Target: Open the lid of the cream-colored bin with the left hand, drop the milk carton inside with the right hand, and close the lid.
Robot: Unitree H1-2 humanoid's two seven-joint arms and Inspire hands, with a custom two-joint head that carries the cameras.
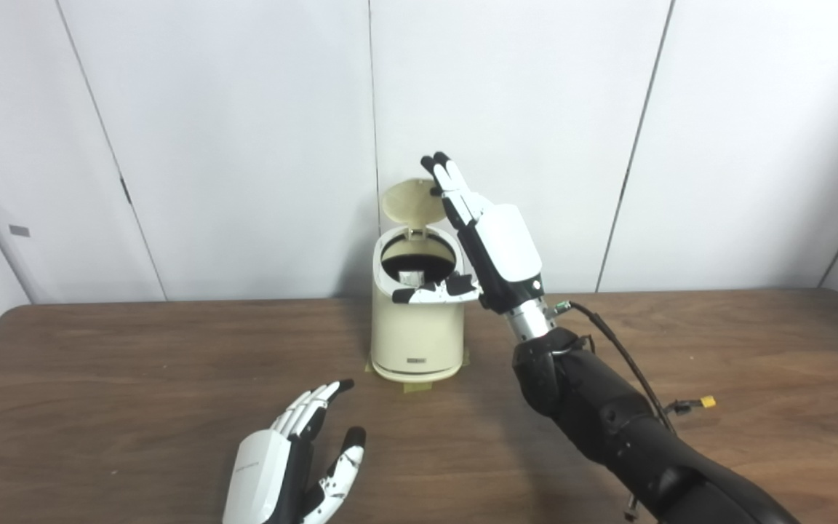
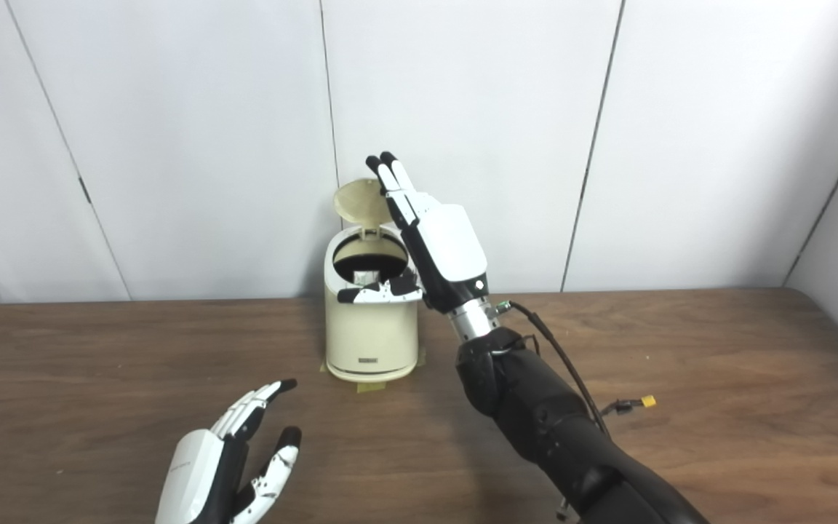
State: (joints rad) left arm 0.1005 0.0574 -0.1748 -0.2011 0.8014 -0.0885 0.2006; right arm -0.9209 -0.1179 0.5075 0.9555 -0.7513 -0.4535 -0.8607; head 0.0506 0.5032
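The cream-colored bin (image 1: pixel 417 335) stands at the back middle of the brown table, its round lid (image 1: pixel 410 201) tipped up behind the opening. Down in the dark opening a pale boxy thing, probably the milk carton (image 1: pixel 410 276), shows. My right hand (image 1: pixel 488 240) is raised beside and over the bin's right rim, fingers pointing up and close together, thumb reaching across the rim, holding nothing. My left hand (image 1: pixel 292 458) hovers low over the table's front, to the left of the bin and well apart from it, fingers apart and empty.
White wall panels stand close behind the bin. Tape patches (image 1: pixel 417 386) mark the bin's foot. A cable with a yellow plug (image 1: pixel 706 402) hangs off my right forearm over the bare table (image 1: pixel 99 378).
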